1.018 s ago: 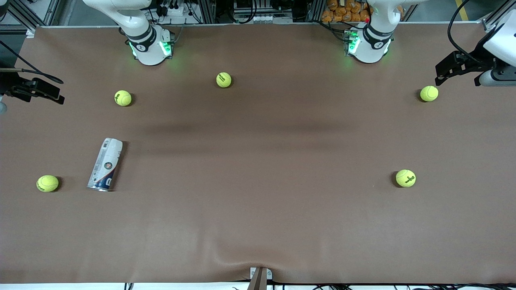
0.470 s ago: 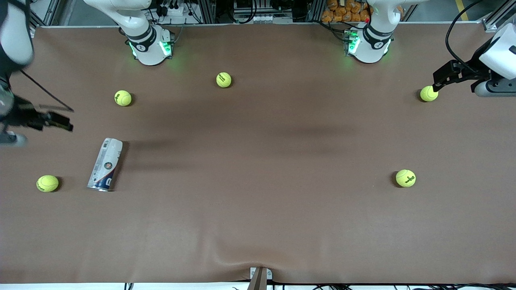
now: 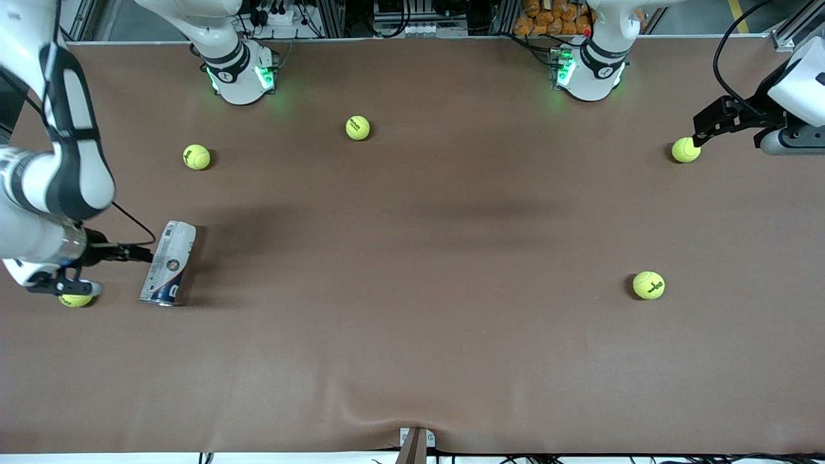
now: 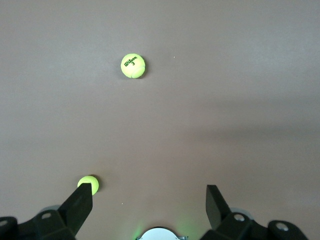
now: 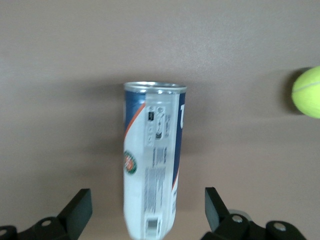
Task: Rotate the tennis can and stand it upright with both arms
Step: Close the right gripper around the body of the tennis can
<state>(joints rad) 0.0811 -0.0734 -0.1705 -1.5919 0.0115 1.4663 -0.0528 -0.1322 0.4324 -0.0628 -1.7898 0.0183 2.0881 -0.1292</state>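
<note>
The tennis can point(image 3: 168, 263) lies flat on the table point(image 3: 412, 361) toward the right arm's end, long axis running roughly toward and away from the front camera, silver rim at the nearer end; it's not rotated and not upright, so by my read the task has barely begun.

The right gripper point(image 5: 145, 210) is still well above the table, coming down over the can; in the right wrist view its two fingers point(image 5: 80, 207) stand wide apart w/ the can's length running up between them, touching neither; nothing held. In the front view only a dark fingertip shows next to the can's label, approx. mid-length (contact can't be told from there).

The left gripper point(image 4: 149, 200) is at the left arm's end of the table, well apart from the can, over a tennis ball point(image 3: 686, 149); fingers spread, empty; that arm looks to be waiting.

More balls are scattered about: one point(image 3: 75, 299) partly under the right wrist, just beside the can; another point(image 3: 196, 156) farther from the front camera than the can; one point(image 3: 358, 127) near the bases; one point(image 3: 648, 285) toward the left arm's end.

Left to do, as I judge it: closing on the can, turning it, bringing the left arm over, standing it up; i.e. nearly all of it.
</note>
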